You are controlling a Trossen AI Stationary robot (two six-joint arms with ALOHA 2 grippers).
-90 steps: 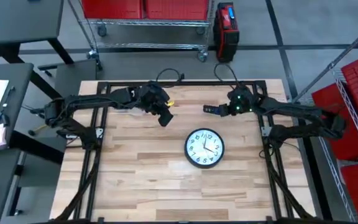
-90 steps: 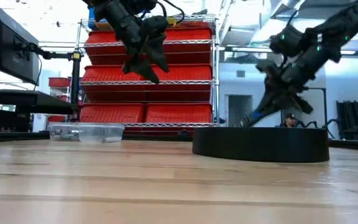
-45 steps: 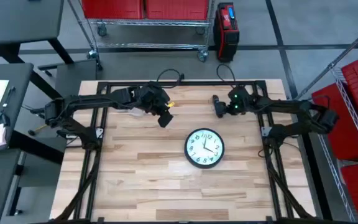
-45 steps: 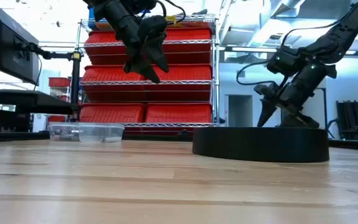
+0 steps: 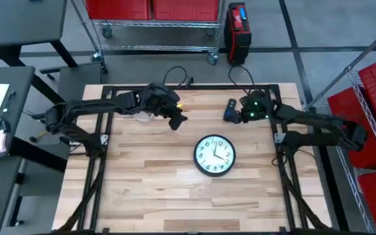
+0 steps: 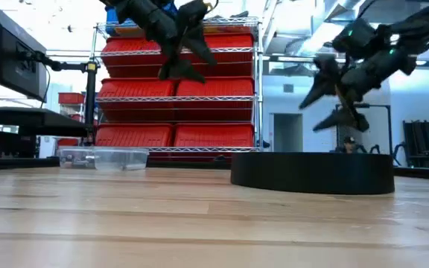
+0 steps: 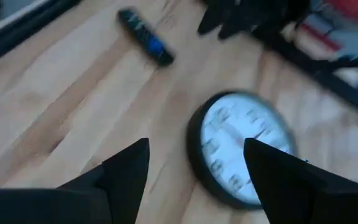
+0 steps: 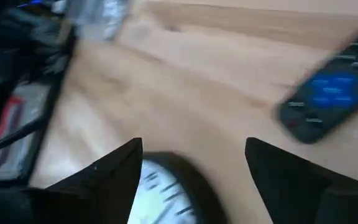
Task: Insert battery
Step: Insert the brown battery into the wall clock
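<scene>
The wooden table fills the middle of the high view, its light planks running left to right inside a dark frame. Behind it, across the upper part of the low view, stands a wire rack of red bins.

The left arm reaches in from the frame's left edge along the table's upper part, and the left gripper sits just left of centre, up off the wood. In the left wrist view its two dark fingers stand well apart with nothing between them — open and empty. The right arm comes in from the right side, and the right gripper hangs above the table's upper middle, right of the left one. Its fingers are likewise spread wide in the right wrist view, holding nothing.

The round wall clock lies face up on the table, a little right of centre and below both grippers in the high view; in the low view it shows as a low black disc at right. A clear plastic container rests on the table's far side at the left of the low view.

A dark remote control with a blue patch lies on the wood near the table's upper edge, just beside the right gripper. It also appears in the left wrist view and the right wrist view. No battery can be made out in any view.
</scene>
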